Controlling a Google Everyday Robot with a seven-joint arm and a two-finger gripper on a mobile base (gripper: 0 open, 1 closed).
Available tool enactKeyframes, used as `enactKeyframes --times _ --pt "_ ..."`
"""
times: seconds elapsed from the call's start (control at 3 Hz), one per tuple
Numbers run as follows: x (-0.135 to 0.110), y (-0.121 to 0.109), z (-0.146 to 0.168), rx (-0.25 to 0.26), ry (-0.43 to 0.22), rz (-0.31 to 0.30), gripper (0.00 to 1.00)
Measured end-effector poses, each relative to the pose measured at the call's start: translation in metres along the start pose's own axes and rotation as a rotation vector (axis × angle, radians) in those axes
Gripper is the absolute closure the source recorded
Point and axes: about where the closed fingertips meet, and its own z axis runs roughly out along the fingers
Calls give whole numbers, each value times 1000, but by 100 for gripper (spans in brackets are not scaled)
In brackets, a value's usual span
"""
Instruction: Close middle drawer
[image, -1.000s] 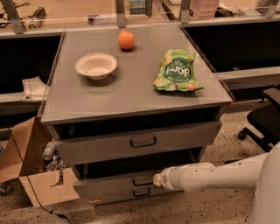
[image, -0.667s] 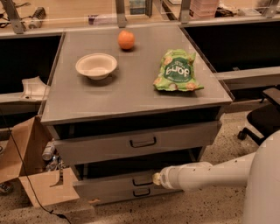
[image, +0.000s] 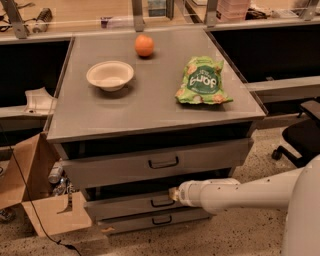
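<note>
The middle drawer (image: 125, 206) is the grey mid-height front with a small dark loop handle (image: 162, 202), below the tall top drawer (image: 115, 167) and above the narrow bottom drawer (image: 130, 221). It stands out a little from the cabinet, with a dark gap above it. My gripper (image: 173, 194) is at the end of the white arm (image: 235, 194), which reaches in from the right. The gripper sits at the upper edge of the middle drawer front, just right of and above its handle.
On the grey cabinet top (image: 150, 105) are a white bowl (image: 110, 75), an orange (image: 144, 45) and a green snack bag (image: 202, 81). An open cardboard box (image: 35, 200) stands at the left of the cabinet. A black office chair (image: 300, 135) is at the right.
The gripper has shifted slightly left and up along the middle drawer front. The middle drawer has moved in a little.
</note>
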Motion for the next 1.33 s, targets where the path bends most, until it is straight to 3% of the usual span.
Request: enactKeyframes --times 0.33,1.0,1.33 --pt "0 0 0 0 0 0 100" --pt "17 -42 -53 112 3 63 100" --pt "23 -46 -58 124 9 71 100"
